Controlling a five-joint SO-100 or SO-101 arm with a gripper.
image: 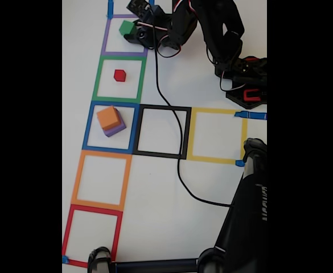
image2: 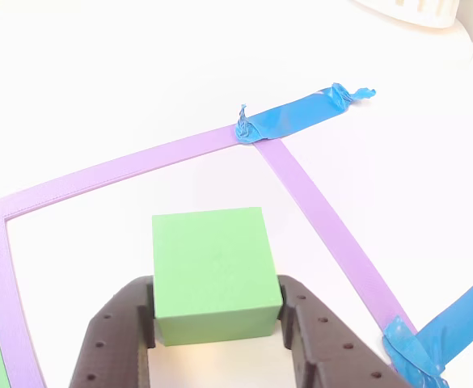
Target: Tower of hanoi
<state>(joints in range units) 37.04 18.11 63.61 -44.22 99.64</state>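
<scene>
Your pincer (image2: 216,335) grips the green block (image2: 212,271) inside the purple square (image2: 139,158); next, lift it straight up.

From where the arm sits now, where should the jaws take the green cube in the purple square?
Grip the green cube on its two opposite flat side faces, low on the block, coming straight from the near edge of the other view. The gripper already straddles it, a finger on each side, and the cube sits square to them. Whether the pads touch yet is unclear.
</scene>
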